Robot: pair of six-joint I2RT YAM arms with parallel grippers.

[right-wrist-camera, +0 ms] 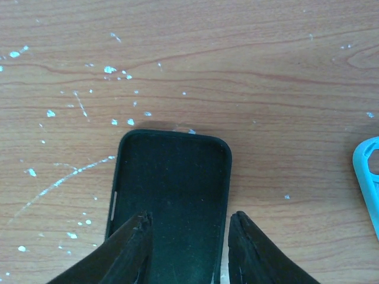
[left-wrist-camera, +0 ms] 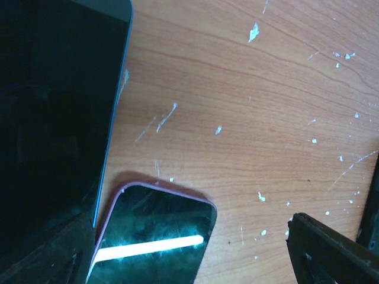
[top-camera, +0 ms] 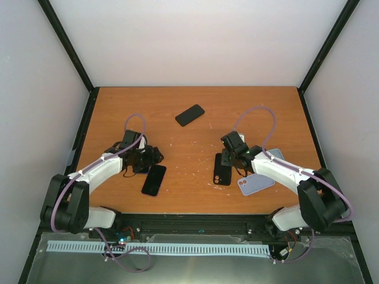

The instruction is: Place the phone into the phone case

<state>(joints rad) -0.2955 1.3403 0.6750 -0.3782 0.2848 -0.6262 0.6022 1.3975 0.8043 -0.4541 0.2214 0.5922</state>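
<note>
A black phone case [right-wrist-camera: 172, 189] lies open side up on the wooden table; it also shows in the top view [top-camera: 222, 169]. My right gripper [right-wrist-camera: 188, 242] is open low over its far end, one finger over the inside and the other just outside the right wall. My left gripper [left-wrist-camera: 189, 260] is open wide over a dark phone with a pinkish rim [left-wrist-camera: 155, 236], screen up. A larger dark phone with a blue edge [left-wrist-camera: 53, 118] lies beside it on the left. In the top view, my left gripper [top-camera: 147, 157] hovers by a black phone [top-camera: 154, 180].
A third black phone [top-camera: 189, 115] lies at mid-table towards the back. A lavender case [top-camera: 256, 184] lies near the right arm, and a light blue case [right-wrist-camera: 368, 177] is just right of the black case. The table has white scuffs.
</note>
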